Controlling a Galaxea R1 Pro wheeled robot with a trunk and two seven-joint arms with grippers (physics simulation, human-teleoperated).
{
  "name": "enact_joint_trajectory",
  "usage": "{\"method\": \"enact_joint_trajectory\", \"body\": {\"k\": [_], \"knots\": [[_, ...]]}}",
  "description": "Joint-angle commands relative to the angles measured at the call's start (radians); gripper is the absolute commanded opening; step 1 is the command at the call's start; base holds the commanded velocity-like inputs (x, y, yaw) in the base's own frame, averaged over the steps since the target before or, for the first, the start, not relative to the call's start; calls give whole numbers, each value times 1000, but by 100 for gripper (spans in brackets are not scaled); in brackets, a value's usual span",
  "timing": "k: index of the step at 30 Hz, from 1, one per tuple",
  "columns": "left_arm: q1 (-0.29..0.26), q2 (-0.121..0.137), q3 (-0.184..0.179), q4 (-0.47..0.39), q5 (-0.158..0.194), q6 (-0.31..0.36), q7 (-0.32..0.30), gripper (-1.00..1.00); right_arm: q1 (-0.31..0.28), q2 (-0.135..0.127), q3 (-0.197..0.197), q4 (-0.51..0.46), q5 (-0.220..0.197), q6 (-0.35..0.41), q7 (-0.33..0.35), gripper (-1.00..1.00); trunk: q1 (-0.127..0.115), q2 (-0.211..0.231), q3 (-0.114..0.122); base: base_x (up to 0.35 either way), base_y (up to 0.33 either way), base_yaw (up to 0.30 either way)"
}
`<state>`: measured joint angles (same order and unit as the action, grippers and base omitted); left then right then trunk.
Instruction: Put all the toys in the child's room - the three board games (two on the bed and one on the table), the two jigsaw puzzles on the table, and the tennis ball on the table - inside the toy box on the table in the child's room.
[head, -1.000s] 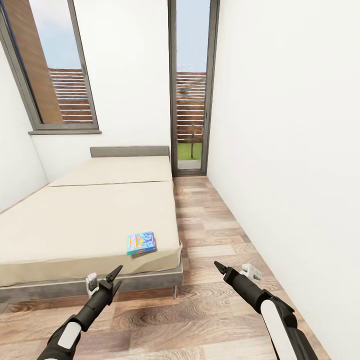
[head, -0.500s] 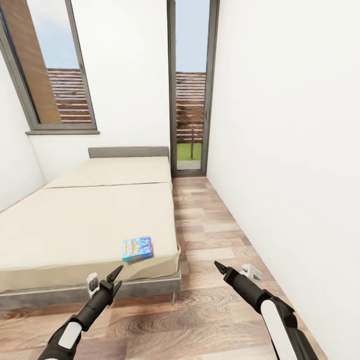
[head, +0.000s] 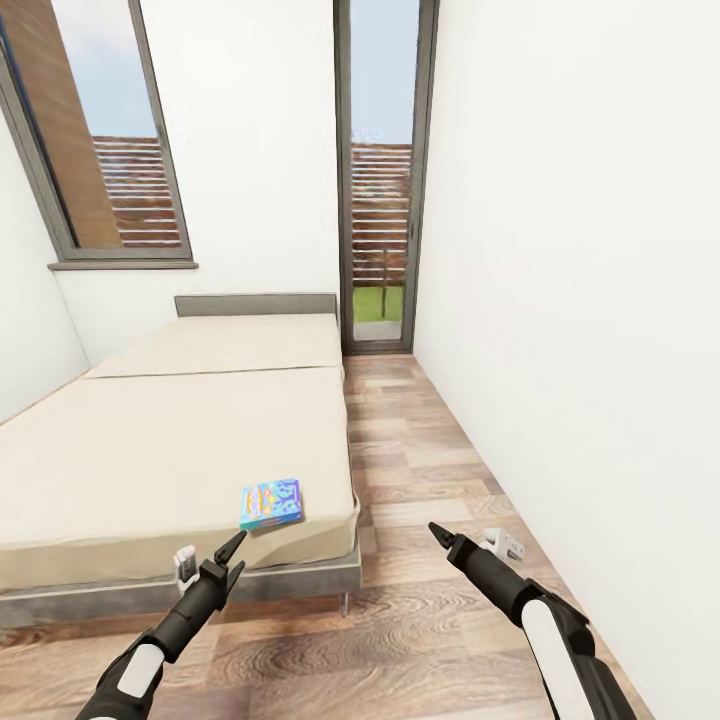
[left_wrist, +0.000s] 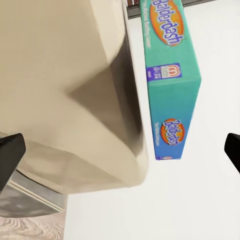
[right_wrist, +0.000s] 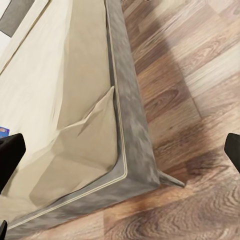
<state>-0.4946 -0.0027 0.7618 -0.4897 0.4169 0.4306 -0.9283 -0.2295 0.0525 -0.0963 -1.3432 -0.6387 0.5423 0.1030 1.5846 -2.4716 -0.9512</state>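
Blue-and-orange "Balderdash" board game (head: 271, 503) lies flat near the bed's (head: 150, 450) corner, both tools spread wide.

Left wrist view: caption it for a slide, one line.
Open left gripper facing the Balderdash board game lying near the corner of the beige bed.

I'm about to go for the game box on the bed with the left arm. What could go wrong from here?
1. The board game lies flat near the mattress corner, so an open left pincer may push it rather than grip it.
2. The box is close to the edge of the bed; a nudge could tip it onto the floor.
3. The left pincer sits low near the bed frame and might hit it when reaching in.
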Motion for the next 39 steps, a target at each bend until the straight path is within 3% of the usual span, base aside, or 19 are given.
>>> {"method": "enact_joint_trajectory", "body": {"k": [1, 23, 39], "knots": [[-1, 0, 4, 0, 2, 8, -3, 100, -1, 1, -3, -1, -1, 7, 4, 100, 0, 0, -1, 176, 0, 0], [-1, -1, 3, 0, 2, 16, 2, 100, -1, 0, -3, -1, -1, 8, 4, 100, 0, 0, -1, -25, 0, 0], [-1, -15, 2, 0, -1, 10, 3, 100, -1, -9, -3, -1, -1, 8, 4, 100, 0, 0, -1, -2, 0, 0]]}}
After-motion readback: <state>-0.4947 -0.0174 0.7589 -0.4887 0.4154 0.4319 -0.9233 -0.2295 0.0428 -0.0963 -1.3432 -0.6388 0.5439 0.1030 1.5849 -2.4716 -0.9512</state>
